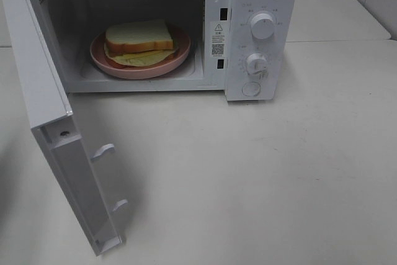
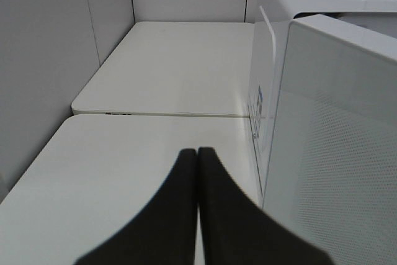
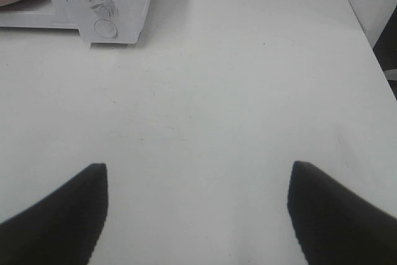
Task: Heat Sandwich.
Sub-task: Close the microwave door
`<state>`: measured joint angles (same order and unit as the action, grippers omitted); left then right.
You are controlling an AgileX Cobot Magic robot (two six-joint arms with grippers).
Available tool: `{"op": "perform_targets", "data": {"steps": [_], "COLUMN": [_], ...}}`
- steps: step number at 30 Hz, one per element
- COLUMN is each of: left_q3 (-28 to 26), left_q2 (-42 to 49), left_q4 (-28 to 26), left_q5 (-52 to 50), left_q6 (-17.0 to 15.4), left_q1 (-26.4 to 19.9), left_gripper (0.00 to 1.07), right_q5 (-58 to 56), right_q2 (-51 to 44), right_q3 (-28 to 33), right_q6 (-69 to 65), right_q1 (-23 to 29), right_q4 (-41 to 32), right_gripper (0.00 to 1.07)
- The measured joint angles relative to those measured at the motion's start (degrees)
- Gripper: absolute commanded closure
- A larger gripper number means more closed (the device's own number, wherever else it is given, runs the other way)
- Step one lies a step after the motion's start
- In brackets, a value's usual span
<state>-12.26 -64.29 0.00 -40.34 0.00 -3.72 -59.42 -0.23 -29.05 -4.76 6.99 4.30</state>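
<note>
Sandwich [image 1: 139, 36] sat in the microwave [image 1: 273, 4], door [image 1: 87, 178] wide, left fingers [image 2: 180, 203] pressed together beside it, likely to push, right fingers [image 3: 68, 215] spread, empty.

Kitchen-style test bench: white microwave [image 1: 260, 4] on plain white tables [image 1: 279, 172], panel walls [image 2: 43, 60].

My white bench [image 1: 267, 178] carries one thing directly: a white microwave [image 1: 263, 4], standing toward its far side, with its door [image 1: 74, 172] swung wide open above the bench top. A second white top [image 2: 180, 66] butts against mine behind it.
</note>
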Motion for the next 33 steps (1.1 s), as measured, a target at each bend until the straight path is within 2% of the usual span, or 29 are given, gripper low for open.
{"op": "perform_targets", "data": {"steps": [2, 6, 8, 9, 12, 13, 17, 19, 21, 27, 31, 33], "left_q3": [0.0, -0.06, -0.11, -0.11, -0.23, -0.23, -1.38, -1.6, -1.95, -1.95, -1.95, -1.95], "left_q2": [-3.09, -8.71, -12.61, -12.61, -17.25, -17.25, -21.89, -22.35, -23.55, -24.81, -25.73, -25.78], "left_q4": [0.0, 1.49, 5.1, 5.1, 10.6, 10.6, 17.53, 18.11, 19.02, 17.7, 12.32, 11.29], "left_q5": [-2.86, -8.42, -12.78, -12.78, -16.96, -16.96, -20.57, -20.86, -21.49, -21.54, -21.83, -21.94], "left_q6": [0.0, -2.29, -4.07, -4.07, -6.02, -6.02, -8.31, -8.65, -8.59, -6.13, -4.53, -4.3], "left_q1": [0.0, 0.0, 0.0, 0.0, 0.0, 0.0, 0.57, 1.2, 4.01, 9.4, 14.09, 14.78], "left_gripper": [1.07, 1.07, 1.07, 1.07, 1.07, 1.07, 1.07, 1.07, 1.07, 1.07, 1.07, 1.07], "right_q5": [0.0, 0.0, 0.0, 0.0, 0.0, 0.0, 0.0, 0.0, 0.0, 0.0, 0.0, 0.0], "right_q2": [0.0, 0.0, 0.0, 0.0, 0.0, 0.0, 0.0, 0.0, 0.0, 0.0, 0.0, 0.0], "right_q3": [0.0, 0.0, 0.0, 0.0, 0.0, 0.0, 0.0, 0.0, 0.0, 0.0, 0.0, 0.0], "right_q6": [0.0, 0.0, 0.0, 0.0, 0.0, 0.0, 0.0, 0.0, 0.0, 0.0, 0.0, 0.0], "right_q1": [0.0, 0.0, 0.0, 0.0, 0.0, 0.0, 0.0, 0.0, 0.0, 0.0, 0.0, 0.0], "right_q4": [0.0, 0.0, 0.0, 0.0, 0.0, 0.0, 0.0, 0.0, 0.0, 0.0, 0.0, 0.0], "right_gripper": [0.31, 0.31, 0.31, 0.31, 0.31, 0.31, 0.31, 0.31, 0.31, 0.31, 0.31, 0.31]}}
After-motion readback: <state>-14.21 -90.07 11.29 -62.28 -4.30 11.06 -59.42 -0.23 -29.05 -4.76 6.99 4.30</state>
